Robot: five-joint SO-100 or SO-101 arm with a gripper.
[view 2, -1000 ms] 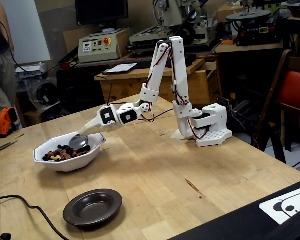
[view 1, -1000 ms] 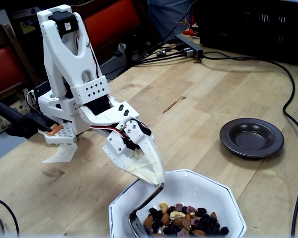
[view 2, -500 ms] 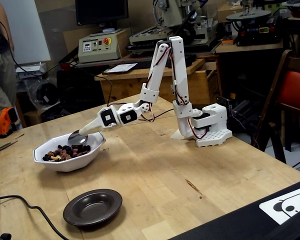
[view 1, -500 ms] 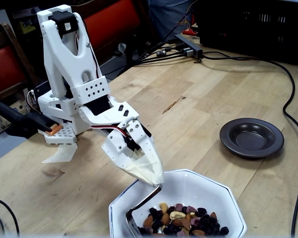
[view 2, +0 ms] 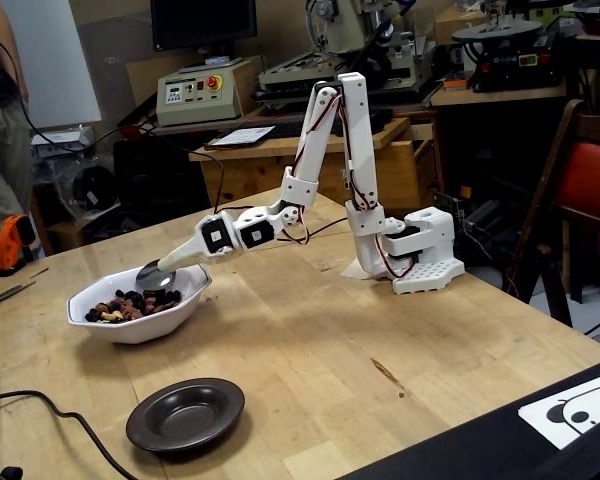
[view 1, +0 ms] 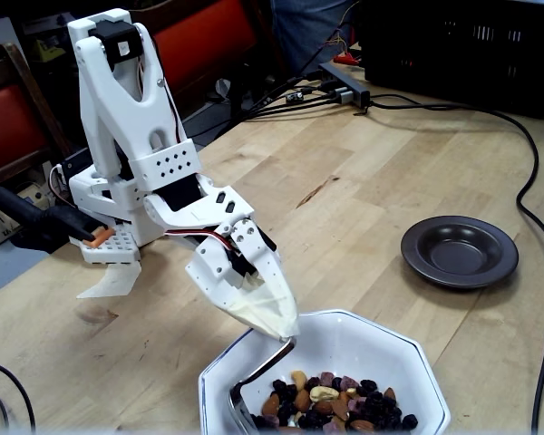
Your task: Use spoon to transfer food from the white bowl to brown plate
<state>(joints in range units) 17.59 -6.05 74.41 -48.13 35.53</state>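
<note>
Here claw grips spoon over white bowl.

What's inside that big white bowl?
The bowl holds mixed nuts and dried fruit, heaped on one side, plus the spoon held by the tool. The picture's bottom edge cuts off part of the pile, and whatever lies under it is hidden.

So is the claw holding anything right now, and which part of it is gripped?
Yes. The claw is shut on the spoon, gripping the top end of its handle, while the spoon's bowl sits down inside the white bowl beside the food.
</note>
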